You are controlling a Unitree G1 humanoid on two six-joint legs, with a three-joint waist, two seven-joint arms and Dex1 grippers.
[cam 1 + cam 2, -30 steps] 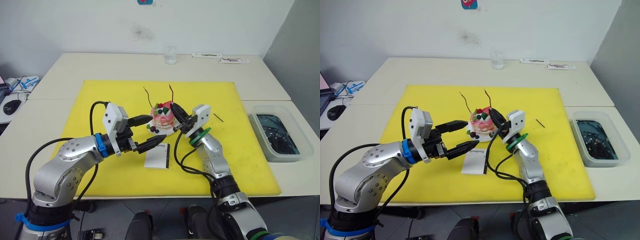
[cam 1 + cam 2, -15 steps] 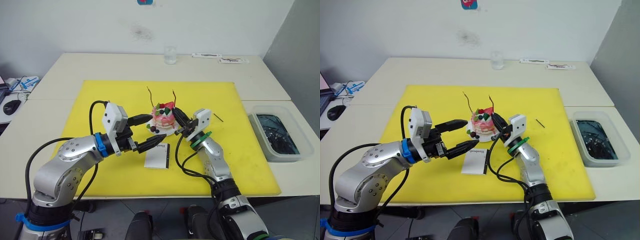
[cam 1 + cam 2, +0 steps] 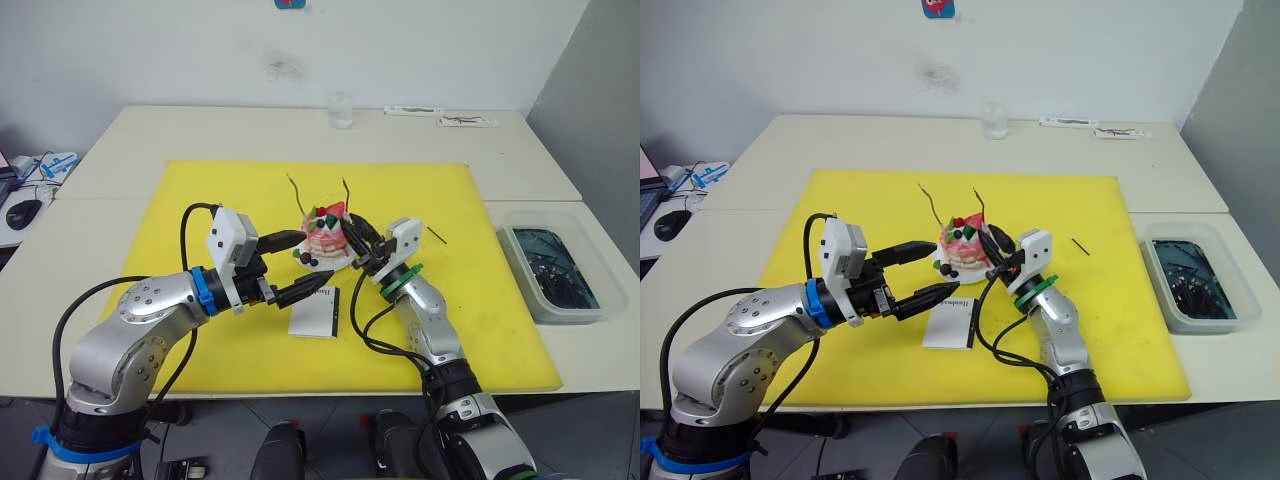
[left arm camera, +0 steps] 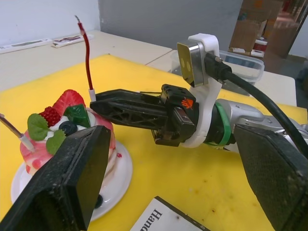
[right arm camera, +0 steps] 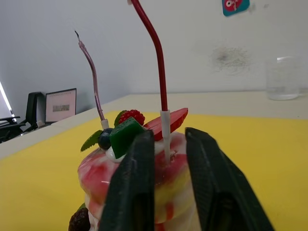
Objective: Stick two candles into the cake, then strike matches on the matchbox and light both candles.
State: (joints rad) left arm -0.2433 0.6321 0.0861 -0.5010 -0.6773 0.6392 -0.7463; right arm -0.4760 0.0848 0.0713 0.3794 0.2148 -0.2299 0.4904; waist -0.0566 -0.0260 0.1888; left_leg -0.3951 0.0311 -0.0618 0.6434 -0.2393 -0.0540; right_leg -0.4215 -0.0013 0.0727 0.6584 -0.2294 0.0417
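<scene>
Standing in the middle of the eye views, on a large yellow rectangular mat (image 3: pixel 200 200), is the small round pink-and-white layered cake (image 3: pixel 325 237) with strawberry, dark berries and green leaves on top, on its small white plate (image 3: pixel 318 263). Two thin, curved reddish-brown candles with pale lower ends rise from its top: one (image 3: pixel 297 194) toward the left side, the other (image 3: pixel 347 191) toward the right.

The right gripper (image 3: pixel 355 236), a pair of black fingers on a white-and-silver wrist with a green ring, lies against the right edge of the cake. In the right wrist view its two fingers (image 5: pixel 134 192) stand a narrow gap apart, on either side of the pale base of the right-hand candle (image 5: pixel 156 57); whether they press on it or merely flank it cannot be told. The other candle (image 5: pixel 91 72) stands just beyond, beside a blueberry and a green leaf.

The left gripper (image 3: pixel 300 266), black fingers on a silver arm with a blue ring, sits left of centre in the eye views, its fingers spread wide and holding nothing; the upper fingertip reaches close to the plate's left rim, the lower one hangs over the far edge of the flat white rectangular matchbox (image 3: pixel 314 313) with black print, which lies on the mat just below the cake.

A short dark straight match (image 3: pixel 437 235) lies on the mat right of the right wrist.
</scene>
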